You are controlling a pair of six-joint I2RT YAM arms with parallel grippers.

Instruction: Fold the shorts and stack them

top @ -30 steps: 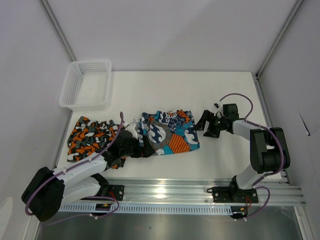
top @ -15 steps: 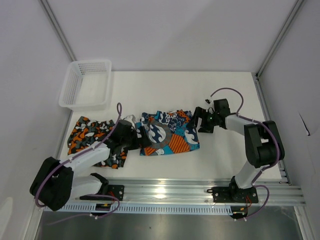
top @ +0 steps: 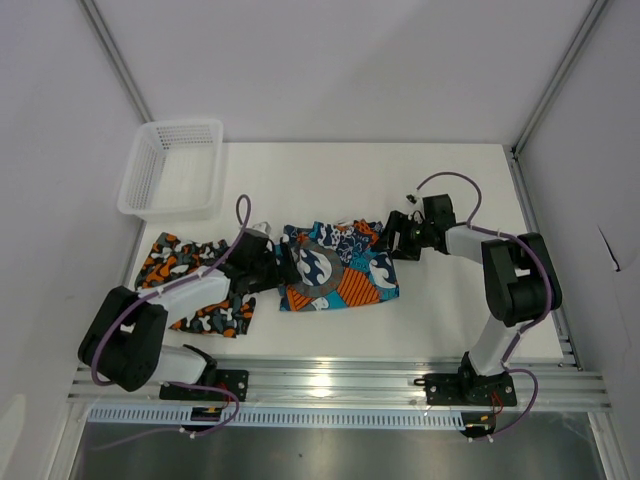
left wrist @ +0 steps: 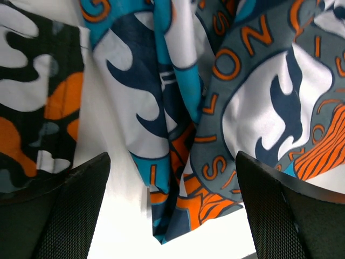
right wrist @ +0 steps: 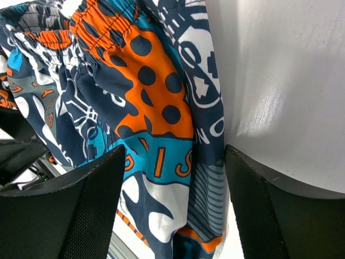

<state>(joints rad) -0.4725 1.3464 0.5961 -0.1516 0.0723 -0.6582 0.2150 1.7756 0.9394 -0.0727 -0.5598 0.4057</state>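
Top external view gives us the two shorts lying side by side on the white table [top: 450, 310], near its front edge. The camouflage shorts [top: 180, 275] are to the left and the graphic-print shorts [top: 340, 270] to the right, their inner edges close together. We see the left gripper [top: 283, 268] low at the left edge of the graphic-print shorts, its arm stretched over the camouflage pair. From the left wrist we see its fingers [left wrist: 81, 205] spread wide, with bunched teal and grey folds lying between them and nothing pinched. The right gripper [top: 388, 240] sits at the far right corner of the same shorts. From the right wrist we see its fingers [right wrist: 81, 205] standing apart, an edge of the printed cloth between them. A white mesh basket [top: 180, 127] stands at the table's far left corner.
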